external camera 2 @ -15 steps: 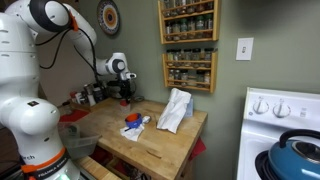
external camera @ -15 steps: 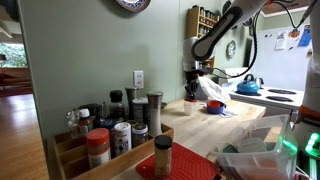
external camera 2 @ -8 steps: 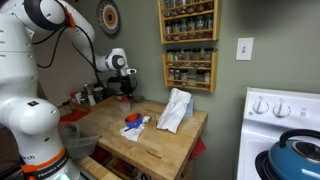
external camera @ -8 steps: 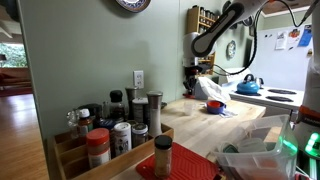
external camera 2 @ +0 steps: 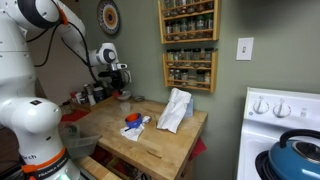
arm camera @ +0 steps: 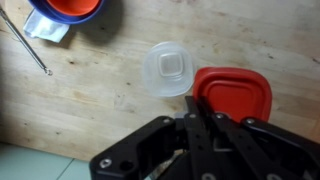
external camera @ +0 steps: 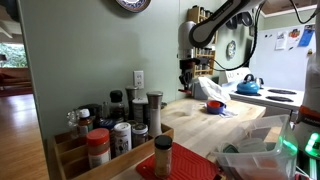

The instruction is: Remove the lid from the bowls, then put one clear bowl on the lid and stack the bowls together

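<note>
jaws look drawn together on the red lid above the desk (arm camera: 100,95); the clear bowl (arm camera: 170,68) sits on the desk below. i'd set the lid centred on it.

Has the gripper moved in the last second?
Yes. In an exterior view the gripper has risen and shifted left, away from the spice rack on the wall.

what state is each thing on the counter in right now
red lid: off, held in the gripper above the counter
clear bowl: on the counter, the lid not on it
blue bowl: holds something red
gripper: shut on the red lid, above the counter
</note>
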Action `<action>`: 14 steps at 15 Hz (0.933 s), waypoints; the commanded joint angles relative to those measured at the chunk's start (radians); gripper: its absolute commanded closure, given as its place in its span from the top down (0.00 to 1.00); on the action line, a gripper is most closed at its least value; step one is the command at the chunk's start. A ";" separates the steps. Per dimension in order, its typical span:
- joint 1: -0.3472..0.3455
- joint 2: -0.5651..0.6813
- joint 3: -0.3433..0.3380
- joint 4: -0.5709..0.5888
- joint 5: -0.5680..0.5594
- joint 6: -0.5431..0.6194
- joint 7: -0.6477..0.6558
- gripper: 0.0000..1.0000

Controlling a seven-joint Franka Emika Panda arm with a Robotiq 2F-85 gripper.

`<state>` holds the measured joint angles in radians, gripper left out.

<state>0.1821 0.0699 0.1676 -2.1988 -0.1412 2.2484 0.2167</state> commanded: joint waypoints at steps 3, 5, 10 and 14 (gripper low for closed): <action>0.065 0.061 0.041 0.032 -0.029 -0.109 0.144 0.02; 0.063 0.037 0.038 0.010 -0.006 -0.081 0.115 0.07; 0.073 0.063 0.038 0.019 -0.007 -0.083 0.132 0.07; 0.083 0.108 0.041 0.011 -0.013 -0.063 0.168 0.02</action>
<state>0.2523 0.1377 0.2092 -2.1794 -0.1480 2.1675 0.3497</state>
